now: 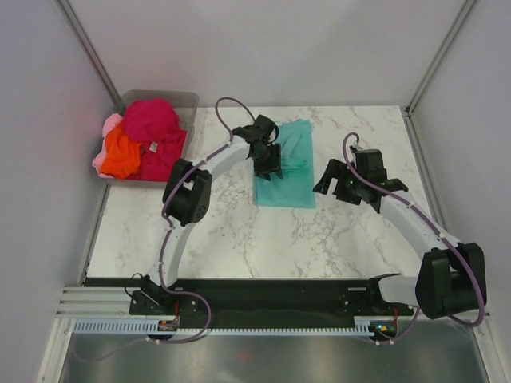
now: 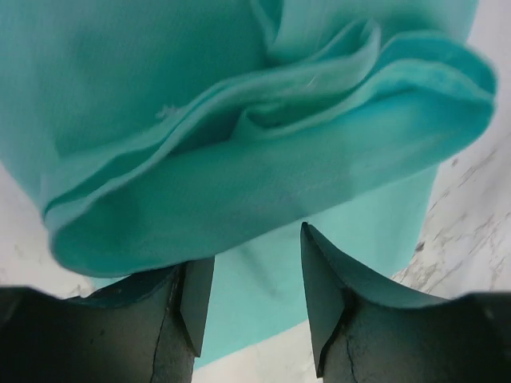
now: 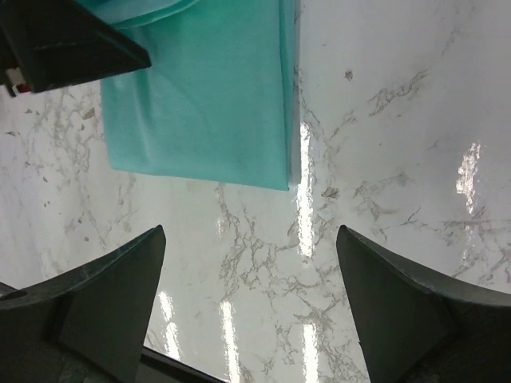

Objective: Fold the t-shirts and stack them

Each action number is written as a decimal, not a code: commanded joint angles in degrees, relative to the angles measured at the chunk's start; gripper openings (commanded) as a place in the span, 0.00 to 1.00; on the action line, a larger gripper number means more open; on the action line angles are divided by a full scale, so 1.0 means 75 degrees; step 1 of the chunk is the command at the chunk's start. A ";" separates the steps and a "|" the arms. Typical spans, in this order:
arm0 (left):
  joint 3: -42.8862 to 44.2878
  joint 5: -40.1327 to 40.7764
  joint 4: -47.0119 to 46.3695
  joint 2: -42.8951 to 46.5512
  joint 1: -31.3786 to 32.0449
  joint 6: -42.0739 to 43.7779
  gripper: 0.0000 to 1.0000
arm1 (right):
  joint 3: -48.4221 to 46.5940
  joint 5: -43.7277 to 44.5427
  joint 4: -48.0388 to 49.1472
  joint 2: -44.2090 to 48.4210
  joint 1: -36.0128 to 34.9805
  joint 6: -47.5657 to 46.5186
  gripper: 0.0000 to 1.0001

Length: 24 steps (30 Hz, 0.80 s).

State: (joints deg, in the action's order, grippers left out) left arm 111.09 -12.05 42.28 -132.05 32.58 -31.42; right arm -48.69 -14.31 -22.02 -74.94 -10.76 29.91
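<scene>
A teal t-shirt (image 1: 289, 179) lies folded into a long strip on the marble table, behind the middle. My left gripper (image 1: 270, 165) is down on its left half. In the left wrist view the left gripper (image 2: 254, 247) has its jaws apart, with the flat teal t-shirt (image 2: 255, 303) showing through the gap. A thick loose fold (image 2: 263, 175) bulges over the fingertips, and nothing is pinched. My right gripper (image 1: 335, 183) hovers just right of the shirt. From its wrist camera the right gripper (image 3: 251, 231) stands wide open over bare marble, the teal t-shirt's corner (image 3: 207, 104) beyond it.
A clear plastic bin (image 1: 188, 99) at the back left holds a magenta-red t-shirt (image 1: 150, 120), an orange one (image 1: 121, 155) and a light pink one (image 1: 110, 125), all crumpled. Frame posts rise at the back corners. The left gripper's body (image 3: 72, 40) shows in the right wrist view.
</scene>
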 commanded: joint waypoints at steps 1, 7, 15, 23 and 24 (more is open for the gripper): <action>0.1530 0.0166 -0.0200 -0.0509 -0.0101 0.0369 0.54 | -0.0036 -0.0120 -0.0309 0.0487 -0.0006 -0.0308 0.96; 0.3769 0.0060 -0.0071 -0.1657 -0.0956 0.0006 0.55 | -0.0141 0.0021 -0.0580 0.0512 0.0005 -0.0612 0.97; 0.2103 0.0014 -0.0060 0.0142 -0.1602 0.0321 0.57 | 0.0503 -0.0389 0.0146 -0.0074 -0.0018 -0.0590 0.98; -0.4588 -0.0746 -0.2749 0.3658 -0.1566 -0.0087 0.56 | 0.0773 -0.1045 0.1353 -0.1502 -0.0029 -0.0285 0.97; -0.5347 -0.0818 -0.2998 0.4102 -0.1555 -0.0169 0.56 | 0.0761 -0.1046 0.1447 -0.1644 -0.0041 -0.0250 0.96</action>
State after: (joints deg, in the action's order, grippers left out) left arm 80.68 -13.89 31.90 -109.51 20.60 -31.33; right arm -43.44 -19.11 -17.72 -84.40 -10.76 26.92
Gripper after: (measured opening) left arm 0.561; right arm 0.969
